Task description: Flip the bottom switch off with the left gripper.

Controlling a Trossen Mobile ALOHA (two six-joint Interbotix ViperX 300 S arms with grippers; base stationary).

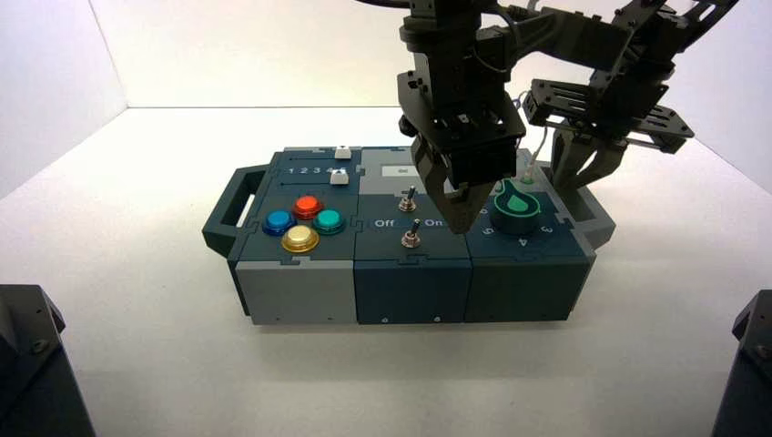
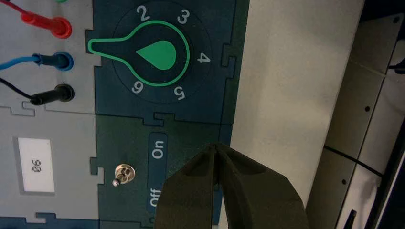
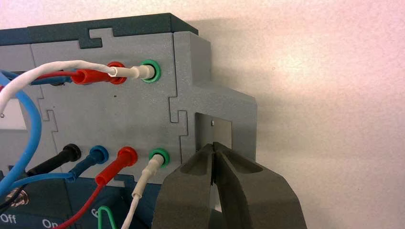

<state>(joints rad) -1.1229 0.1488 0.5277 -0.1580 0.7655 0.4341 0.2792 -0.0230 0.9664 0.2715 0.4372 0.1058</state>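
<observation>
The bottom switch (image 1: 411,238), a small silver toggle, stands on the dark blue middle panel near the box's front edge, below the "Off On" lettering. My left gripper (image 1: 462,218) is shut and empty. Its wedge tip hangs just right of that switch, between it and the green knob (image 1: 516,202), without touching it. In the left wrist view the shut fingertips (image 2: 216,147) cover the bottom switch. Only the top toggle (image 2: 124,173) shows there, with its lever leaning toward "Off". My right gripper (image 1: 581,177) is shut and empty at the box's right rear end.
The top toggle (image 1: 411,195) stands behind the bottom one. Red (image 1: 308,206), blue (image 1: 278,221), green (image 1: 328,219) and yellow (image 1: 299,238) buttons are on the left panel, with white sliders (image 1: 340,177) behind them. Plugged wires (image 3: 114,162) and the grey handle (image 3: 224,102) are by my right gripper (image 3: 213,145).
</observation>
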